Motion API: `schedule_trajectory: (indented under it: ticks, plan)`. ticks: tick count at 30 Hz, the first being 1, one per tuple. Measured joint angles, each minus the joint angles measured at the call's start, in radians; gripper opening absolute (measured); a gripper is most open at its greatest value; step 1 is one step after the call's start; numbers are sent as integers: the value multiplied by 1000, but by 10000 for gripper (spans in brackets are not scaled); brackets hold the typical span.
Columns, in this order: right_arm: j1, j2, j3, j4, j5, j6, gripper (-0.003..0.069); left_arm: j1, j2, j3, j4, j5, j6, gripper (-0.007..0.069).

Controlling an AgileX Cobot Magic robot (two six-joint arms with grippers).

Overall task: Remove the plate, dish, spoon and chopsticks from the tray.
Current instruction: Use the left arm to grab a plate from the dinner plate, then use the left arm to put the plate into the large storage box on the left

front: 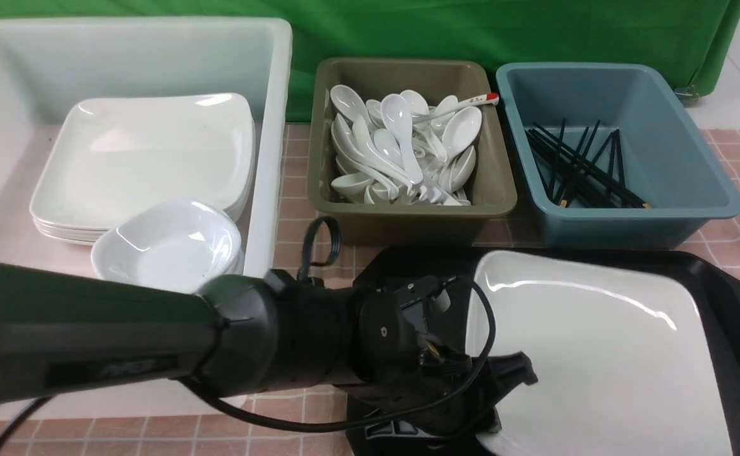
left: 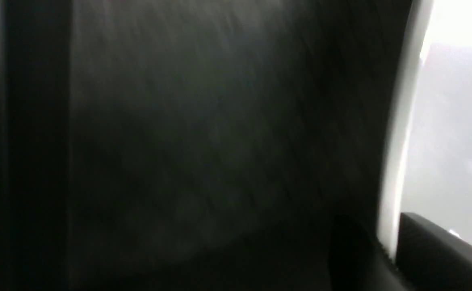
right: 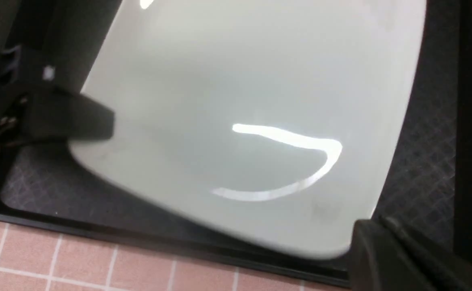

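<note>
Left gripper [front: 502,380] clamps rim of plate [front: 597,342] by tray [front: 733,297] left edge, likely for lifting; right gripper [right: 375,238] closed, empty.

1 plate [front: 597,354]: large, glossy white, square with rounded corners and a shallow rim; is lying on the tray, covering most of it.
1 tray [front: 733,297]: black, diamond-textured, raised rim; is sitting on the desk at 4 o'clock.
</note>
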Motion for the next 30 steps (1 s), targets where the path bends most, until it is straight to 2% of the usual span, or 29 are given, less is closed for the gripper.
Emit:
schedule_trajectory:
  ticks: [6, 12, 17, 20, 23, 24, 25, 27, 28, 30]
  plan:
    - [0, 0, 0, 0, 0, 0, 37, -1, -133, 1, 32, 65, 9, 47]
    - [0, 0, 0, 0, -5, 0, 38, -1, -229, 4, 72, 151, 28, 46]
    - [0, 0, 0, 0, -8, 0, 41, 1, -298, 9, 79, 148, 29, 46]
    - [0, 0, 0, 0, -8, 0, 43, 38, -354, -3, 79, 170, 33, 46]
    - [0, 0, 0, 0, -8, 0, 43, 135, -420, -51, 80, 239, 47, 46]
    - [0, 0, 0, 0, -8, 0, 43, 220, -453, -88, 81, 282, 63, 46]
    - [0, 0, 0, 0, -8, 0, 43, 220, -457, -95, 81, 282, 66, 46]
    - [0, 0, 0, 0, -8, 0, 43, 404, -501, -181, 77, 366, 94, 46]
    - [0, 0, 0, 0, -8, 0, 43, 419, -504, -188, 77, 372, 97, 46]
    - [0, 0, 0, 0, -8, 0, 43, 619, -523, -259, 62, 438, 122, 46]
